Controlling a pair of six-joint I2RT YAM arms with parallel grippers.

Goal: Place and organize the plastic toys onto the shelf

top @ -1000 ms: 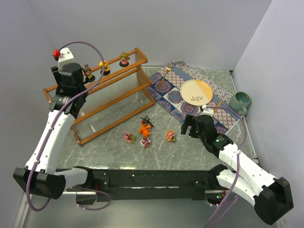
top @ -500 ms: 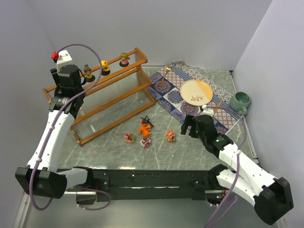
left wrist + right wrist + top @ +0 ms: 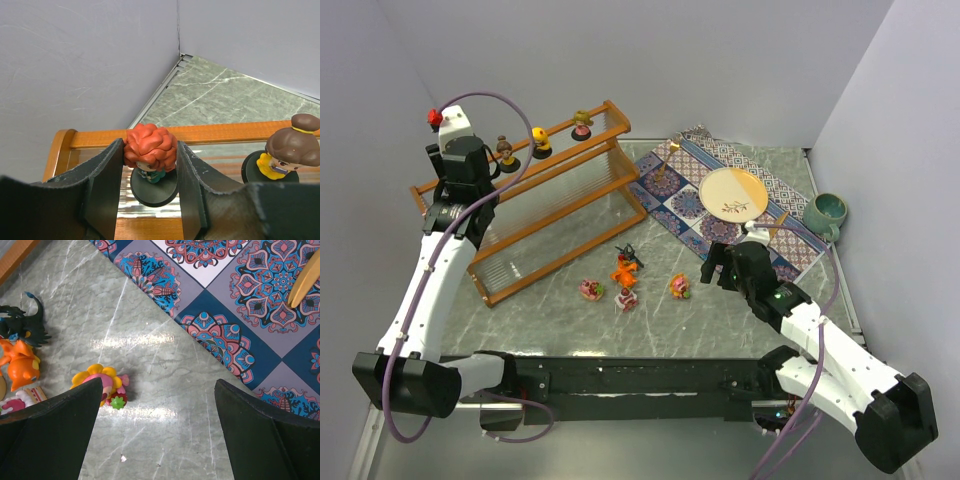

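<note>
My left gripper (image 3: 150, 152) is shut on a red-haired doll (image 3: 150, 150) by its head, and the doll's round black base hangs over the left end of the shelf's (image 3: 550, 200) top tier (image 3: 165, 135). In the top view the red-haired doll (image 3: 436, 118) is hidden under the left gripper. A brown-haired doll (image 3: 292, 150), a yellow one (image 3: 540, 142) and a blonde one (image 3: 582, 124) stand on the top tier. On the table lie a black spiky toy (image 3: 630, 254), an orange toy (image 3: 624, 272), two pink ones (image 3: 591, 290) and a yellow-flowered one (image 3: 102, 385). My right gripper (image 3: 157, 385) hangs open beside the yellow-flowered toy.
A patterned blue mat (image 3: 690, 200) lies at the back right with a round plate (image 3: 732, 193) and a gold utensil (image 3: 305, 280) on it. A teal mug (image 3: 826, 212) stands at the mat's right edge. Walls close in on the left and right.
My left gripper has shifted slightly left along the shelf's top with the red-haired doll, then held still. The right arm has not moved.
</note>
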